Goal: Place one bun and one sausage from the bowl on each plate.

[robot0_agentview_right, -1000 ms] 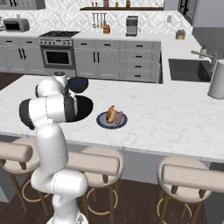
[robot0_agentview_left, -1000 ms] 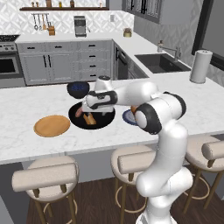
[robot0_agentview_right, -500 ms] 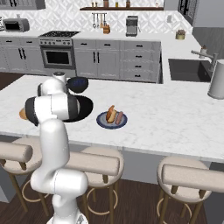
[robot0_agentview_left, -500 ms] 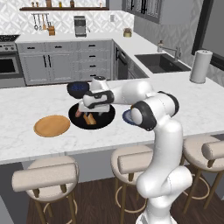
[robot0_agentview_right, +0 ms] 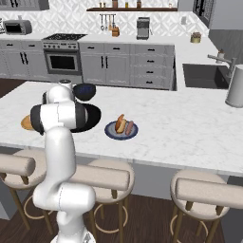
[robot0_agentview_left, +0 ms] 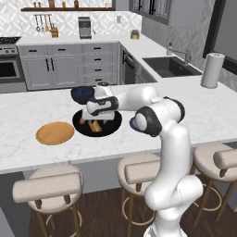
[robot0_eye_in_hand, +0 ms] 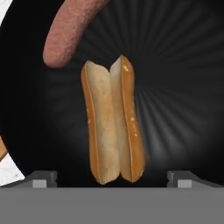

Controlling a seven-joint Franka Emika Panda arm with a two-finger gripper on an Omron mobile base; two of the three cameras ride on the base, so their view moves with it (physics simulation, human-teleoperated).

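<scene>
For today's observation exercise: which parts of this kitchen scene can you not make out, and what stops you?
- Sausage: hand view, far end cut off by the top edge.
- Black bowl: right base view, mostly hidden behind the arm.
- Wooden plate: right base view, largely covered by the arm.
- Bowl's contents: left base view, partly hidden under the hand.

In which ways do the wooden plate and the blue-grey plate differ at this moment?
The wooden plate is tan and carries no food; the blue-grey plate has a darker rim and carries a bun with a sausage beside it. The wooden plate also looks wider. Both are flat, round, and rest on the white marble counter near the black bowl.
</scene>
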